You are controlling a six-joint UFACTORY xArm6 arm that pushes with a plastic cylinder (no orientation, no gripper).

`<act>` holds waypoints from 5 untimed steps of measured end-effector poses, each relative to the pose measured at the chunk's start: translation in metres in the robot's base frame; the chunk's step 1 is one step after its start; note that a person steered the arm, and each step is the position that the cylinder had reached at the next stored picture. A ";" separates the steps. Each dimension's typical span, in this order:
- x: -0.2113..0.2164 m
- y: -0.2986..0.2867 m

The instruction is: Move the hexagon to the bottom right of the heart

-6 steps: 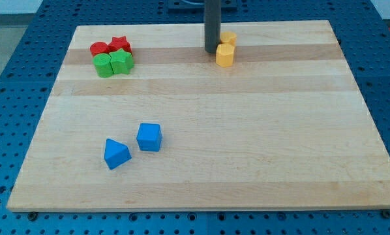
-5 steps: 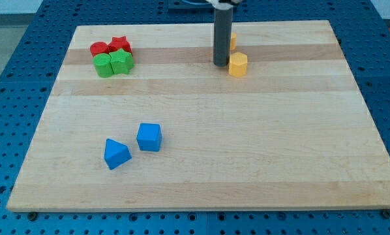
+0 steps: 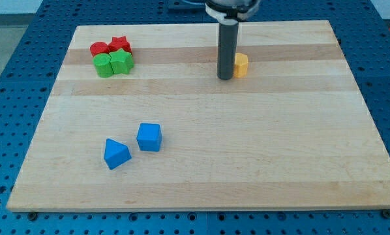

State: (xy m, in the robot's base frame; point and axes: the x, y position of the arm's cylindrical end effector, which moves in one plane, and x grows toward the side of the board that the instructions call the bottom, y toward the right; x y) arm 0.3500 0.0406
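Push step in hand, judging by the layout: my tip [image 3: 225, 78] planted on the wooden board [image 3: 201, 163] toward the view's top, right of centre, immediately at the view's left of the yellow hexagon [image 3: 240, 64], touching or nearly so, with the rod covering part of that block. No gripper fitted, hence no open or closed state to report; only a straight dark rod ending in the tip. Yellow heart not visible anywhere on the board, possibly hidden behind the rod; position cannot be confirmed, so progress toward a spot at its bottom right cannot be graded. Next move, as a judgement: continued short push toward the view's right and bottom, contact kept square on the hexagon's flank to prevent slipping past or spinning it. Other items well apart from the working area: red block [image 3: 99, 47] and red star-like block [image 3: 120, 44] at the view's top left, touching a green round block [image 3: 104, 65] and a green block [image 3: 122, 62] just below; blue triangular block [image 3: 116, 153] and blue cube [image 3: 149, 137] at the lower left. No obstruction on the path to the right.
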 end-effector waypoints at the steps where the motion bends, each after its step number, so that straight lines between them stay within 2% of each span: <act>1: -0.010 -0.006; 2: 0.019 0.002; 3: 0.029 0.048; 4: 0.009 0.056; 5: 0.001 0.027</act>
